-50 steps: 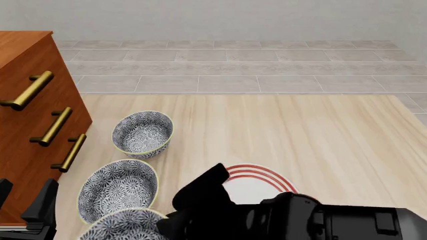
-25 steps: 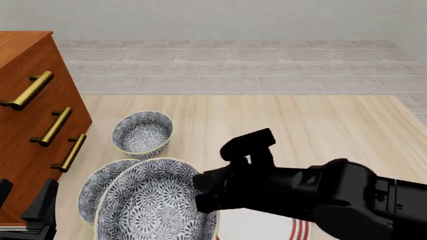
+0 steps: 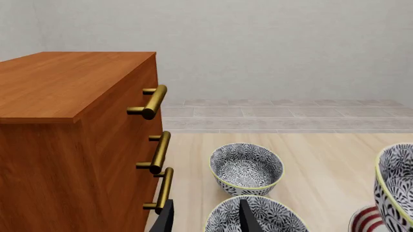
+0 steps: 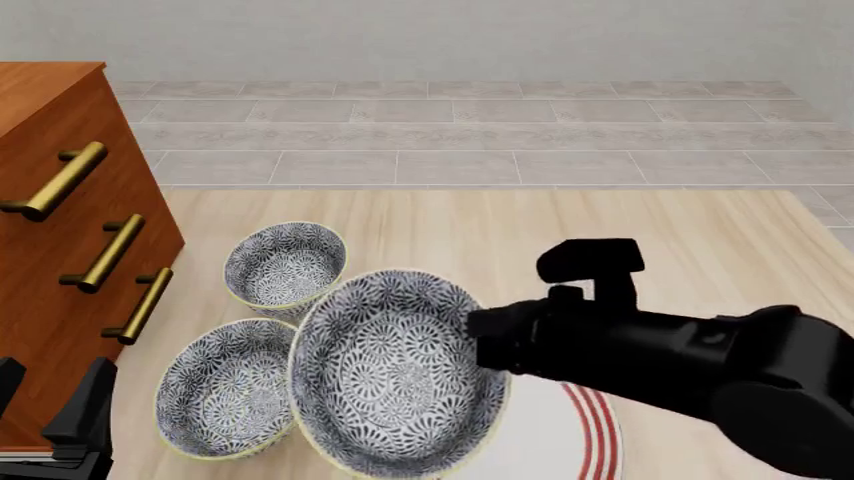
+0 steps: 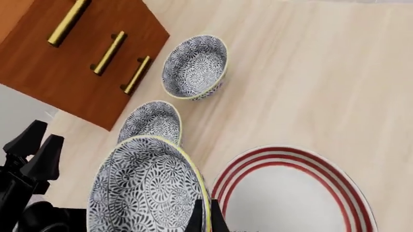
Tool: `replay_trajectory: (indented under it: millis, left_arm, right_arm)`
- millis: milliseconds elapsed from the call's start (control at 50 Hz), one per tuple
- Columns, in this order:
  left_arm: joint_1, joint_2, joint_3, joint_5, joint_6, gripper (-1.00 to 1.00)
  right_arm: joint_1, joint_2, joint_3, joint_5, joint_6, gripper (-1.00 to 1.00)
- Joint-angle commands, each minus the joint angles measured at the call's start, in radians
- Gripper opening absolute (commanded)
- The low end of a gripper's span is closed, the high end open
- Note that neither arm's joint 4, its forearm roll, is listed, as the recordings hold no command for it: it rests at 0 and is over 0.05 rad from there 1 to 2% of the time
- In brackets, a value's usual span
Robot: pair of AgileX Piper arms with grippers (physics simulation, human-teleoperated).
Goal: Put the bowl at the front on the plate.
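The bowl (image 4: 387,375), blue-and-white floral with a pale yellow rim, hangs tilted above the table, its right side over the plate's left edge. My right gripper (image 4: 485,340) is shut on its right rim; in the right wrist view the fingertips (image 5: 203,215) pinch the rim of the bowl (image 5: 145,191). Beside them lies the white plate (image 5: 290,198) with red rings, largely hidden in the front view, where only part of the plate (image 4: 587,440) shows. My left gripper (image 4: 47,400) stands open at the front left, holding nothing.
Two alike bowls rest on the table, one at the back (image 4: 284,265) and one nearer (image 4: 220,390), left of the held bowl. A wooden dresser (image 4: 60,230) with brass handles stands along the left edge. The left wrist view shows the nearer bowl (image 3: 255,220) below my left gripper (image 3: 206,220).
My right gripper has lifted the bowl from the table's front and carried it up and to the right, toward the plate. The left arm has not moved.
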Motion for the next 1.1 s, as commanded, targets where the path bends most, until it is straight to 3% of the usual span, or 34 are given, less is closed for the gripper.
replay_trajectory:
  millis: [20,120,440,1100]
  left_arm:
    - [0.000,0.000,0.000,0.000,0.000,1.00]
    - [0.000,0.000,0.000,0.000,0.000,1.00]
    - [0.000,0.000,0.000,0.000,0.000,1.00]
    - [0.000,0.000,0.000,0.000,0.000,1.00]
  right_arm:
    - [-0.112,-0.061,0.047,0.018,0.006,-1.00]
    - [-0.167,-0.072,0.057,0.043,-0.017,-1.00]
    - [-0.286,-0.074,0.120,0.055,-0.004,-1.00]
    - [-0.394,-0.030,0.219,-0.006,-0.049,-1.00]
